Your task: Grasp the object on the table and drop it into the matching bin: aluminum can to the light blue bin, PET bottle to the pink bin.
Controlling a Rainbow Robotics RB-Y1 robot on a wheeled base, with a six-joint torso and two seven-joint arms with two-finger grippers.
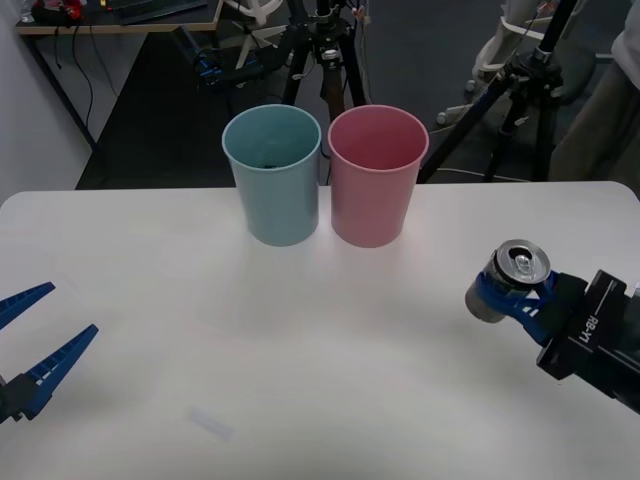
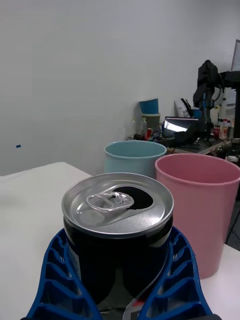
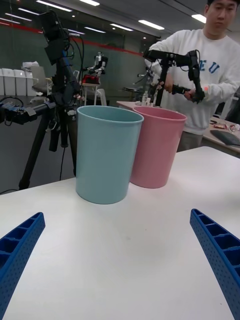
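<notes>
The aluminum can sits at the right edge of the front view, a little below mid-height, clamped between the blue ribbed fingers of the right pincer, which is closed on its body. It is tilted, its shiny top turned up toward the camera. It is clear of the worktop. The right wrist view shows what the front view does not: the can has a dark side wall, its mouth is already open with the pull tab lying flat beside the hole, and a blue finger cups it on each side. The can's label is too hidden to read.

Beyond the can in that view stand the light blue bin and the pink bin. In the front view the two bins are at upper centre, near the worktop's far edge, the light blue bin left of the pink bin, just beside each other.

The left pincer is at the lower left of the front view, spread wide and holding nothing. The left wrist view shows its fingers at the bottom corners, with both bins ahead.

White letters on the right arm's black wrist block read roughly "RB-Y1".
</notes>
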